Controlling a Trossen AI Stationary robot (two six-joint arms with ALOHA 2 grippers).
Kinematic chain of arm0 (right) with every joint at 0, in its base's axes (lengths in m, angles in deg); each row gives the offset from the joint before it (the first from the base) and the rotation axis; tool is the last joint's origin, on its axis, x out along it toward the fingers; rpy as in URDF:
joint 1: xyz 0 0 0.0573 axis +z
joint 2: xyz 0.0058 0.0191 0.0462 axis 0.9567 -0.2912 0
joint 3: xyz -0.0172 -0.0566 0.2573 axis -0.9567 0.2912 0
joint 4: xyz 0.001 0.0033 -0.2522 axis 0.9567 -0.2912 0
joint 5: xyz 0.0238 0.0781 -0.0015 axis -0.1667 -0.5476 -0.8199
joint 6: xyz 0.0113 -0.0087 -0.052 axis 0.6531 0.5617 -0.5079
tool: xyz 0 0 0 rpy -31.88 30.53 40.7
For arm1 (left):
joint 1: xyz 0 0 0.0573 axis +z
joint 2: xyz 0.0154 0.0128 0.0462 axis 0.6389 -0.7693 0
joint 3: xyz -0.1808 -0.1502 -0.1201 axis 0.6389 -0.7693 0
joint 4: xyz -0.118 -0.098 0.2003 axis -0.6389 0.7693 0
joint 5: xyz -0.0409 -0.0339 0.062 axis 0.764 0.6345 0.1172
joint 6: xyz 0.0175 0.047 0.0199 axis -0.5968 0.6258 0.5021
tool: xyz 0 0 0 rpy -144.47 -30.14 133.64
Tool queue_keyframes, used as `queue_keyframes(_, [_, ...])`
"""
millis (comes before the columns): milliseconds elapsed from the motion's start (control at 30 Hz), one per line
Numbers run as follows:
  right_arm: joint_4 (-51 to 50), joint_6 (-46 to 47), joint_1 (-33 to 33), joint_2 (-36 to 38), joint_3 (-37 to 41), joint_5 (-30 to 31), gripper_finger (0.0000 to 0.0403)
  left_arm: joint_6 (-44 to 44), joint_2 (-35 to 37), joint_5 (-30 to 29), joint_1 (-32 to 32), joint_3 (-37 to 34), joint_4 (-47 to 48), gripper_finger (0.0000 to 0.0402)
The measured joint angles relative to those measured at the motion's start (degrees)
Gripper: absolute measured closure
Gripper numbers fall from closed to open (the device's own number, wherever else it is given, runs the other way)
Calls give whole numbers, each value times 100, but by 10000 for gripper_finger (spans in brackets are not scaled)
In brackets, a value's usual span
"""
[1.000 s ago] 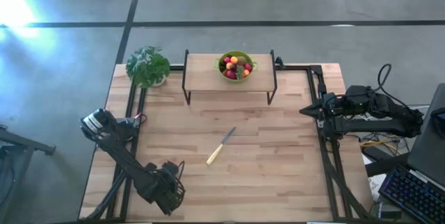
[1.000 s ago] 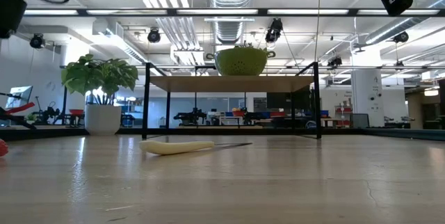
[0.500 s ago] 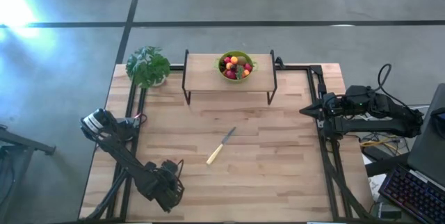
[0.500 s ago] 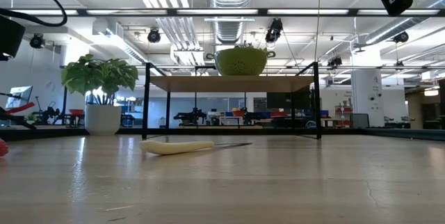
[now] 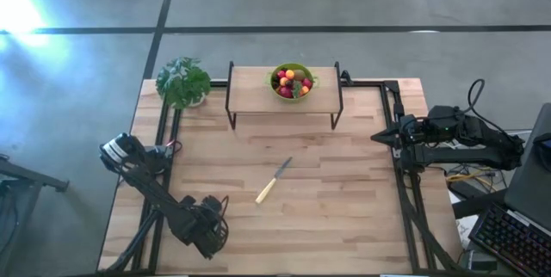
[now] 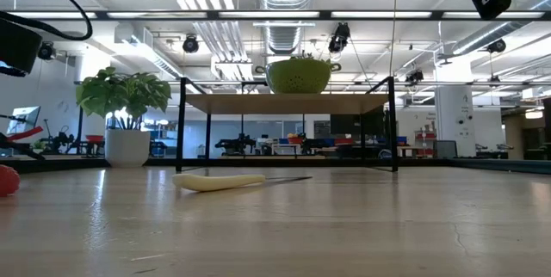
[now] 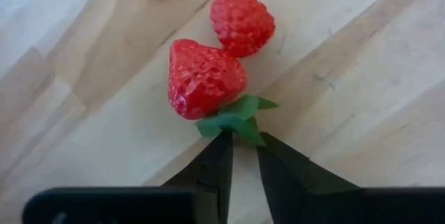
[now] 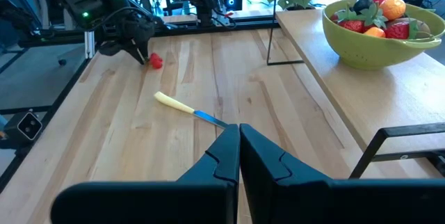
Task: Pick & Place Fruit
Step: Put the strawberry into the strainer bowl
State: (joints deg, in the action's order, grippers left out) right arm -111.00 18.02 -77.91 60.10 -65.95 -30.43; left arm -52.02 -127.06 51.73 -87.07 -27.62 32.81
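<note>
Near the table's front-left corner, left gripper (image 7: 242, 156) low over a strawberry and a raspberry lying on bare wood. Wrist view: fingers nearly together, tips at the green leafy cap of the nearer berry, a thin gap between them. Appears to be pinching the cap rather than the red body — probably because the cap gives a thin, flat purchase where the rounded flesh would slip. Whether the cap is actually clamped or only touched: cannot tell. Raspberry lies just beyond, touching or almost touching the strawberry.

Rest of the fruit (image 5: 292, 82) sits heaped in a green colander bowl (image 5: 293, 93) on a raised wooden shelf (image 5: 250, 90) at the table's back edge; red, orange and dark pieces visible. Elevated shelf keeps the bowl off the working surface, so transfers must clear its frame.

Right gripper (image 8: 240, 139) parked at the table's right edge, fingers pressed together, holding nothing — idle, looking across the table toward the left arm.

Pale-handled knife (image 5: 273, 181) lies mid-table, well apart from both arms. Potted plant (image 5: 182, 81) at back-left corner.

Hard to make out:
- High view: left arm's body covers the berries entirely.
- Low view: only a red sliver (image 6: 7, 180) at the frame edge, cut off.
- Right wrist view: one small red spot (image 8: 156, 61) under the far gripper; two berries not separable.
- Bowl contents partly stacked; lower pieces hidden.
</note>
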Motion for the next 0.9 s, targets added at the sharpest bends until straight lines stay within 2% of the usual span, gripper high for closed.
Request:
queue_keyframes(233, [-1, 0, -2, 1, -2, 0, 394, 285, -7, 11, 5, -9, 281, 394])
queue_keyframes(400, [0, 0, 0, 0, 0, 0, 394, 283, -3, 150, 5, 15, 630, 397])
queue_keyframes(667, [1, 0, 0, 1, -2, 0, 394, 289, 168, 155, 2, 21, 636, 398])
queue_keyframes(900, [1, 0, -2, 1, -1, 0, 394, 296, 168, -50, 17, -64, 632, 368])
